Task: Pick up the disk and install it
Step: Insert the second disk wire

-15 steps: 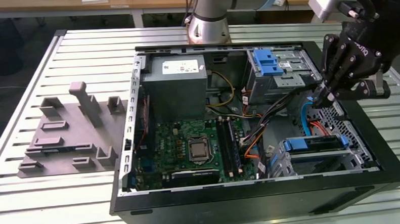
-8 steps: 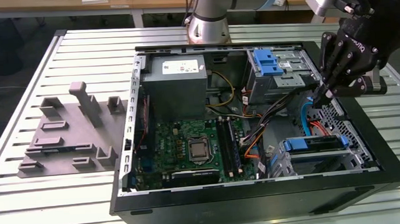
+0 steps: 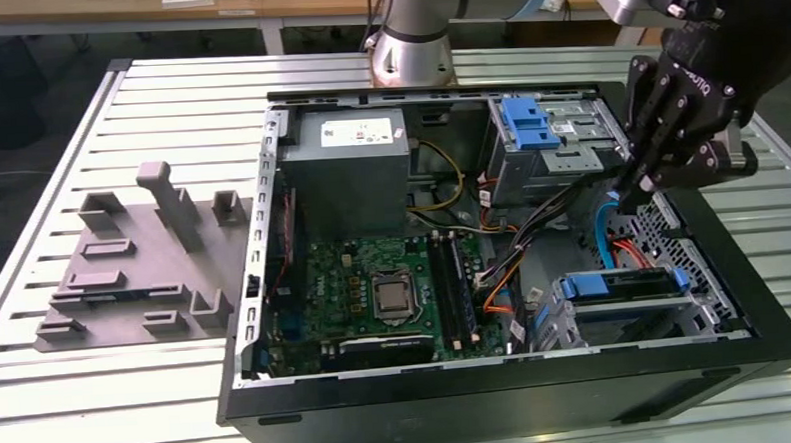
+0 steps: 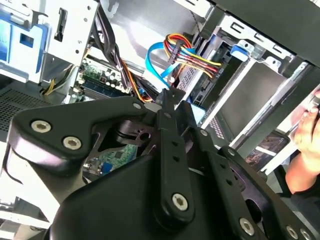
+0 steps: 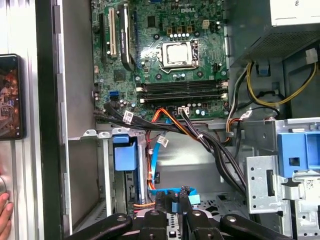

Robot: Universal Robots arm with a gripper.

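The gripper (image 3: pixel 630 186) is seen in the exterior view hanging inside the open computer case (image 3: pixel 510 397), at the exterior view's right, just above the cables (image 3: pixel 555 214). Its fingers are slightly apart with nothing between them (both wrist views show the black fingertips with a narrow gap between them over a flat blue cable (image 5: pixel 172 192)).

The disk (image 3: pixel 621 285), blue-edged, is found seated in the lower drive bay (image 3: pixel 640 316) at the near right corner of the case, a little below the gripper and apart from it. In the first wrist view its blue end (image 5: pixel 125 155) is seen standing in the metal bay.

Further back, the motherboard (image 3: pixel 372 293), the grey power supply box (image 3: pixel 353 173) and an upper blue-latched drive cage (image 3: pixel 546 140) are seen. A grey fixture (image 3: pixel 137 268) lies on the slatted table (image 3: pixel 56 396) to the left of the case in the exterior view.
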